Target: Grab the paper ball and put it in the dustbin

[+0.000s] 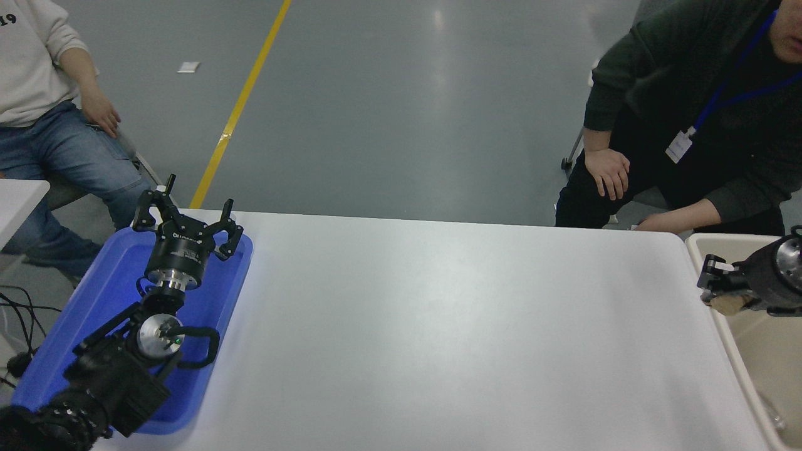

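Note:
The tan-brown paper ball (730, 304) sits between the fingers of my right gripper (720, 289), which comes in from the right edge and is shut on it. It hangs over the left rim of the beige dustbin (761, 351), which stands at the table's right end. My left gripper (188, 216) is open and parked over the blue tray at the lower left.
The shallow blue tray (81, 326) lies on the table's left edge under the left arm. One person sits at the far left and another leans in at the far right, a hand (606, 172) on the knee. The white table (438, 332) stretches between tray and bin.

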### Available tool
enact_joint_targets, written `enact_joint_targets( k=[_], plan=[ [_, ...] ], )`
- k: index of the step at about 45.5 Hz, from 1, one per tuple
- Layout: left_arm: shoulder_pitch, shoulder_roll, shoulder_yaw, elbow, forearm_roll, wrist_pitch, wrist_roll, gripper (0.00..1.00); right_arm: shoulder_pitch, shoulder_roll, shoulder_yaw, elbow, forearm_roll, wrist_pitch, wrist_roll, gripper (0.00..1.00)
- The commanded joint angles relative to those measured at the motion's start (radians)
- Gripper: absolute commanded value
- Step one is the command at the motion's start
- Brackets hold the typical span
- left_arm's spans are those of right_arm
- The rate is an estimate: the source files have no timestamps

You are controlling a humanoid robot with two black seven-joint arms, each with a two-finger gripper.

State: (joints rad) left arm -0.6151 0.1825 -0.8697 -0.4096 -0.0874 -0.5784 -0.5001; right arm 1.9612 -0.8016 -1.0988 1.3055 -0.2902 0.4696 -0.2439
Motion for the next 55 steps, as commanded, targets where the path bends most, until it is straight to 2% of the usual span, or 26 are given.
enact_joint_targets(
  k=[1,8,26,39,46,55],
  plan=[
    [0.000,0.000,0.000,0.000,-0.002,0.000,0.000,1.00,0.320,0.024,-0.124,0.024,-0.001,0.188,-0.002,0.00],
    [0.000,0.000,0.000,0.000,0.000,0.000,0.000,1.00,0.403,0.039,-0.158,0.023,-0.001,0.233,-0.002,0.00],
    [0.000,0.000,0.000,0.000,-0.002,0.000,0.000,1.00,0.360,0.035,-0.158,0.002,0.003,0.192,-0.002,0.00],
    [0.000,0.000,0.000,0.000,-0.002,0.000,0.000,1.00,0.085,0.032,-0.090,-0.230,0.026,-0.083,-0.002,0.00],
    [0.000,0.000,0.000,0.000,0.000,0.000,0.000,1.00,-0.275,0.032,0.063,-0.492,0.097,-0.274,-0.002,0.00],
    [0.000,0.000,0.000,0.000,-0.002,0.000,0.000,1.00,-0.602,0.045,0.252,-0.689,0.108,-0.468,-0.002,0.00]
  ],
)
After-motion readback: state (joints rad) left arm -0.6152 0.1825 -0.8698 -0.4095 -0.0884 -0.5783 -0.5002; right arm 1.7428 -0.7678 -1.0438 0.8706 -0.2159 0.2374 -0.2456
